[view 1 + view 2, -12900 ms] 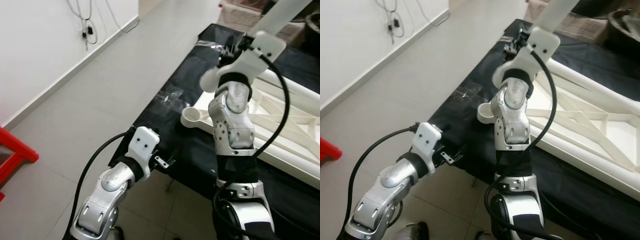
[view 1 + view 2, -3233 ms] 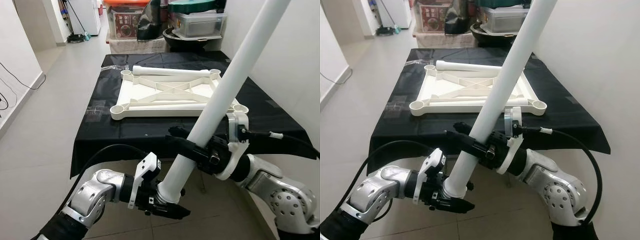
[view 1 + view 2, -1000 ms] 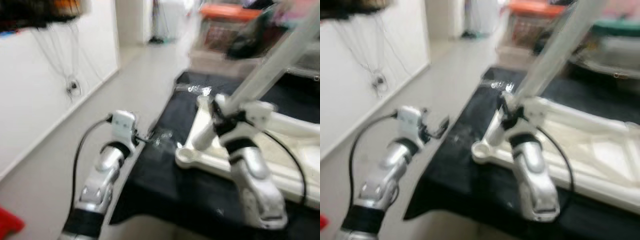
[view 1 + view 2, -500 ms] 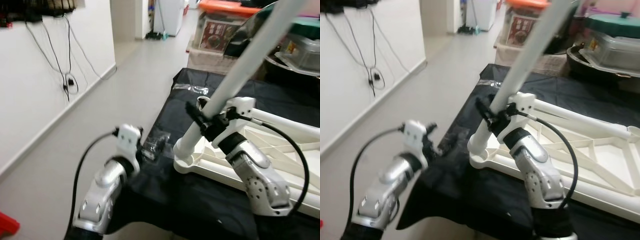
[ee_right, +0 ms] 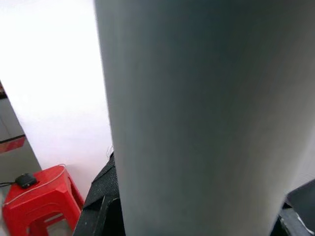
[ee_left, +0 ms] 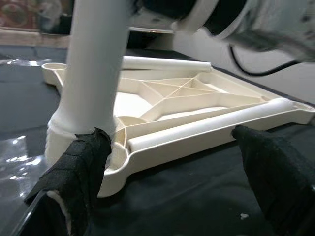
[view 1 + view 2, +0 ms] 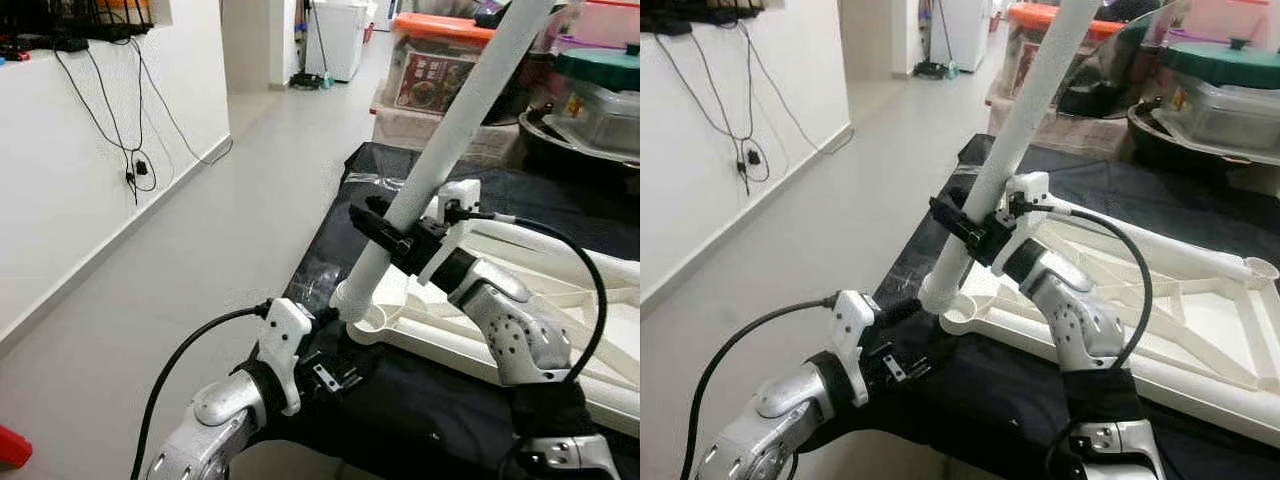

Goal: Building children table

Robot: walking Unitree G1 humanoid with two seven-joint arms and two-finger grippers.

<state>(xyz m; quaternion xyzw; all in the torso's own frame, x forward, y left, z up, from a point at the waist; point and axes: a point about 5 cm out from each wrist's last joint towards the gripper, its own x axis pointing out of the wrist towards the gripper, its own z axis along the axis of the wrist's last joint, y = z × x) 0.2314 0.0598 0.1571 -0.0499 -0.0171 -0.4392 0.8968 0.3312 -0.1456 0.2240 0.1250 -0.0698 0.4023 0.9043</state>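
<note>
**White leg held just beside the corner socket, right claw clamped on it**

White plastic makes up the whole job: an upturned tabletop lies on a black cloth that covers the bench, with a loose leg lying along its far side and another resting on its near rail. A long tilted leg has its foot just beside the round socket at the tabletop's left near corner, close to the cloth's left edge.

The right gripper is closed round this leg a short way above the socket, its black fingers wrapped across the tube; in the right wrist view the tube sits right between them.

The left gripper is low at the cloth's left near edge, just beside the socket. In the left wrist view its two fingers stand wide apart, holding nothing, one tip next to the leg's foot; whether it touches cannot be told.

A red stool stands on the floor by the white wall.
</note>
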